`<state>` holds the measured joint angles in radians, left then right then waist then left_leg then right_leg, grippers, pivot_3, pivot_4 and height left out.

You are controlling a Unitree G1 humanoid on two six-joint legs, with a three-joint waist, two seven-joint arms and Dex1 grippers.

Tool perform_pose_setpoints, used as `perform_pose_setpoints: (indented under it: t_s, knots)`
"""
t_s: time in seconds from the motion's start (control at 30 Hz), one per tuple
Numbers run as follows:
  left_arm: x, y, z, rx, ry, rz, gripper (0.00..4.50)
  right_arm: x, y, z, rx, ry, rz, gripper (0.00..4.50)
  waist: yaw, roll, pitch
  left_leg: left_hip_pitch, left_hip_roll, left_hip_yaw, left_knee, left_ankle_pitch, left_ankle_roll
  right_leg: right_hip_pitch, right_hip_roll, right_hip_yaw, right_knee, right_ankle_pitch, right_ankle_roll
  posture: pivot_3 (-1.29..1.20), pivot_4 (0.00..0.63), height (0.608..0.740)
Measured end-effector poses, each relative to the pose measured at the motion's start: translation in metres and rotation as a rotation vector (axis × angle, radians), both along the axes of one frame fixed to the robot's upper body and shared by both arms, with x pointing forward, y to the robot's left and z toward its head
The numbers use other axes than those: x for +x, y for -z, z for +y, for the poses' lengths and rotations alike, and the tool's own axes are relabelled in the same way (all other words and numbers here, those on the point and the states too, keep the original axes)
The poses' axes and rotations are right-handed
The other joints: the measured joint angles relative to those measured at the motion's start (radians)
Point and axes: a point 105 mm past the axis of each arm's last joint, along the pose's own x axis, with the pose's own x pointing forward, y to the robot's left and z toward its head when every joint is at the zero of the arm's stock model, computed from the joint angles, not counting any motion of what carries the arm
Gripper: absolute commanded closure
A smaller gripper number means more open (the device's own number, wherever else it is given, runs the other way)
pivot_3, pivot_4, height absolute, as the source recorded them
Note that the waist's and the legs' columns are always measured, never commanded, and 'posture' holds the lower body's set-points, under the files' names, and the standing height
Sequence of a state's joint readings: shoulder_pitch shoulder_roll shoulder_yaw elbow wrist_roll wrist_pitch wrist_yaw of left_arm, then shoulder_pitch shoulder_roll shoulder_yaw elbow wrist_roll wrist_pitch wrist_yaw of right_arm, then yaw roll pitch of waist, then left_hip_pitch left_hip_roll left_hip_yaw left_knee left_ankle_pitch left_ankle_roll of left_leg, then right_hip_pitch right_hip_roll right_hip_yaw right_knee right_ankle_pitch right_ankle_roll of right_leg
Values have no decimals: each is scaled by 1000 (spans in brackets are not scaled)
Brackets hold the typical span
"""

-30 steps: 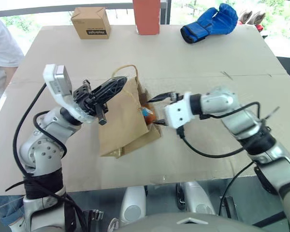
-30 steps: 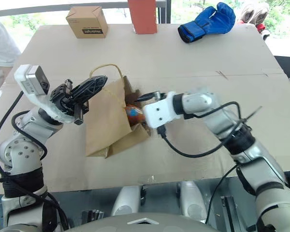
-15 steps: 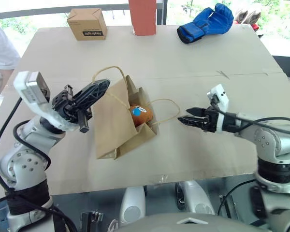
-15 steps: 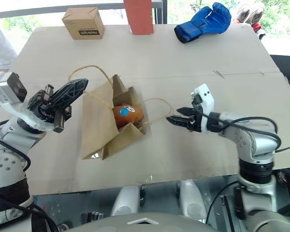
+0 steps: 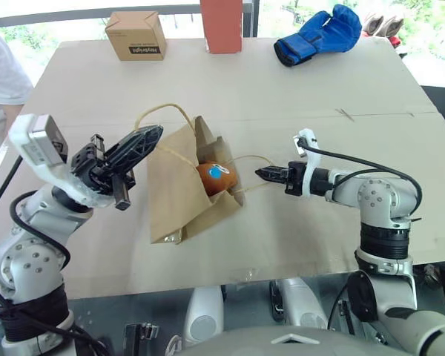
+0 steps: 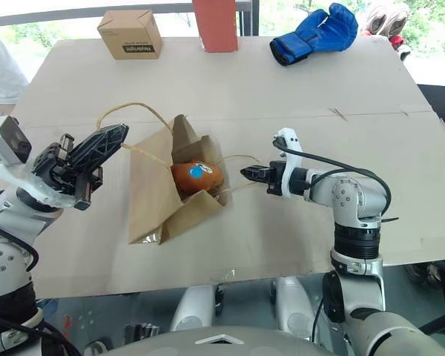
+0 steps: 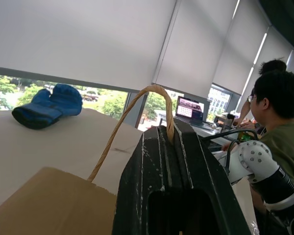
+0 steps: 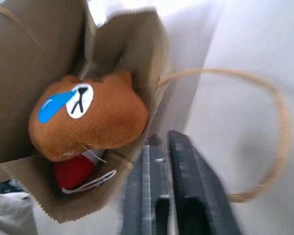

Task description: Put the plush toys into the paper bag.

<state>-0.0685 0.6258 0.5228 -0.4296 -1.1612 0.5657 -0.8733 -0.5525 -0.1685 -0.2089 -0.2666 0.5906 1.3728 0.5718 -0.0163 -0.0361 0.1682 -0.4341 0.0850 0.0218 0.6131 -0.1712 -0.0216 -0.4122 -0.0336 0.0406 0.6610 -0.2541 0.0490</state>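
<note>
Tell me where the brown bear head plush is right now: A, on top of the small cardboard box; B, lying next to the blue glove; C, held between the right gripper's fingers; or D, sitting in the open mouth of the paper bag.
D: the brown bear head sits inside the open mouth of the paper bag, while the right gripper is shut and empty just outside it.
</note>
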Motion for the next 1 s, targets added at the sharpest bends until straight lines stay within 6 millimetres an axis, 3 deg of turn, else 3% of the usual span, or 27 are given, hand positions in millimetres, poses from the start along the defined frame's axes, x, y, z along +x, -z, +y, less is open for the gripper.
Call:
perform_pose_setpoints:
  t_s: [0.07, 0.1, 0.13, 0.3, 0.47, 0.57, 0.67, 0.77, 0.9, 1.0]
  knots:
    - [-1, 0, 5, -3, -25, -3, 4500, 1, -11, -15, -5, 48, -51, 2940, 1, 0, 0, 0, 0, 0, 0, 0, 0, 0, 0, 0, 0, 0, 0, 0, 150, 740]
    - [-1, -1, 5, -3, -30, -9, 4500, 3, -12, -25, -25, 94, -56, 2330, 1, 0, 0, 1, 0, 0, 0, 0, 0, 0, 0, 0, 0, 0, 0, 0, 150, 740]
    - [-1, -1, 5, -3, -30, -10, 4500, 3, -9, -28, -33, 113, -40, 2017, 0, 0, 0, 1, 0, 0, 0, 0, 0, 0, 0, 0, 0, 0, 0, 0, 150, 740]
    - [-1, -2, 4, -1, -34, -14, 4500, 2, 15, -33, -57, 148, 74, 2017, -4, 0, 0, 1, 0, 0, 0, 0, 0, 0, 0, 0, 0, 0, 0, 0, 150, 740]
    - [-1, -5, 2, -2, -28, -27, 4500, 2, 34, -8, -15, 97, 177, 2017, -6, 0, 0, 0, 0, 0, 0, 0, 0, -1, 1, 0, 0, 0, 0, 0, 150, 740]
    - [0, -6, 2, -2, -26, -31, 4500, 5, 36, 7, 40, 67, 208, 2898, -6, 0, 0, 0, 0, 0, 0, 0, 0, -1, 0, 0, 0, 0, 0, 0, 150, 740]
    - [0, -6, 2, -2, -25, -31, 4500, 8, 35, 13, 31, 53, 191, 4320, -5, 0, 0, 0, 0, 0, 0, 0, 0, -1, 0, 0, 0, 0, 0, 0, 150, 740]
    - [0, -6, 2, -2, -27, -30, 4500, 9, 35, 16, 45, 48, 178, 4419, -4, 0, 0, 0, 0, 0, 0, 0, 0, -1, 0, 0, 0, 0, 0, 0, 150, 740]
    - [1, -7, 3, -32, -38, -27, 4500, 12, 12, 16, 172, 41, 87, 4419, -3, 0, 0, 0, 0, 0, 0, 0, 0, -1, 0, 0, 0, 0, 0, 0, 150, 740]
    - [9, -20, 2, -115, -66, -50, 4500, 12, -40, 13, 312, 1, -76, 4419, 0, 1, 1, 0, 0, 0, 0, 0, 0, -1, 1, 0, 0, 0, 0, 0, 150, 740]
